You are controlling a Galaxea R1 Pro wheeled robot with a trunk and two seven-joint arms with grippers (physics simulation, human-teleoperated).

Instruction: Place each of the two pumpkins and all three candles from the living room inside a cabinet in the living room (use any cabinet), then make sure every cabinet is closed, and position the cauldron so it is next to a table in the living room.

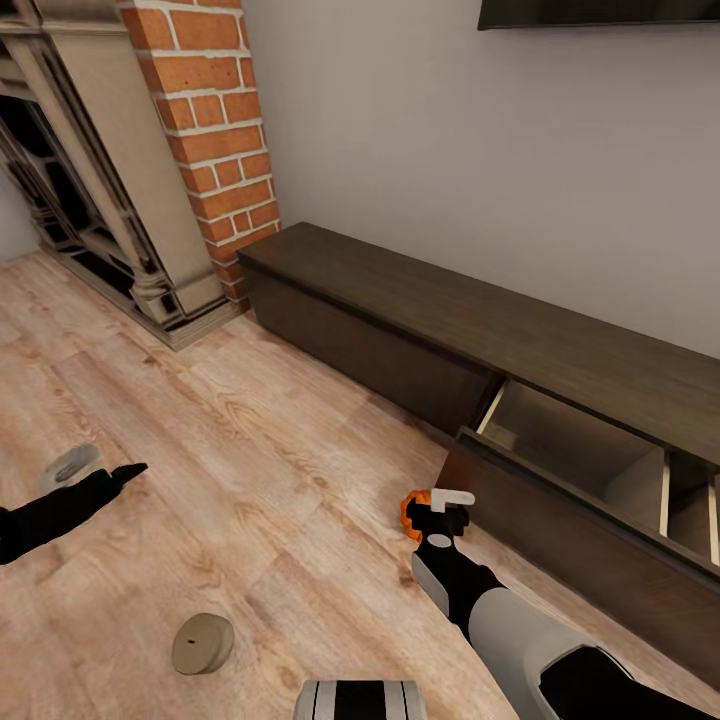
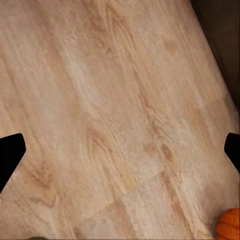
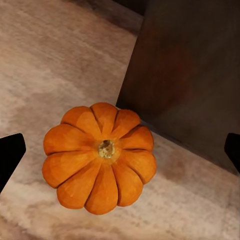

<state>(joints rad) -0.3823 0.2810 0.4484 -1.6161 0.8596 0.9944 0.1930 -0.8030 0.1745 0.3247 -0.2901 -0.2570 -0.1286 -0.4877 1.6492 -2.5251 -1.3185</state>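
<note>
Floor (image 2: pixel 110 115): pale wood planks with wavy grain, running slantwise.
Fingers (image 2: pixel 10 152): two black tips at opposite edges, spread wide apart, nothing between them but floor.
Pumpkin (image 2: pixel 230 225): orange ribbed edge in one corner, resting on the floor.
Dark strip (image 2: pixel 222 35): brown, along another corner.

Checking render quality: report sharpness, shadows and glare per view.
Head view: even, soft light, no glare, cabinet edges slightly jagged. Left wrist view: floor grain soft, smeared. Right wrist view: pumpkin sharp, faint shadow beneath; drawer front dark, with a blurry reddish reflection.
</note>
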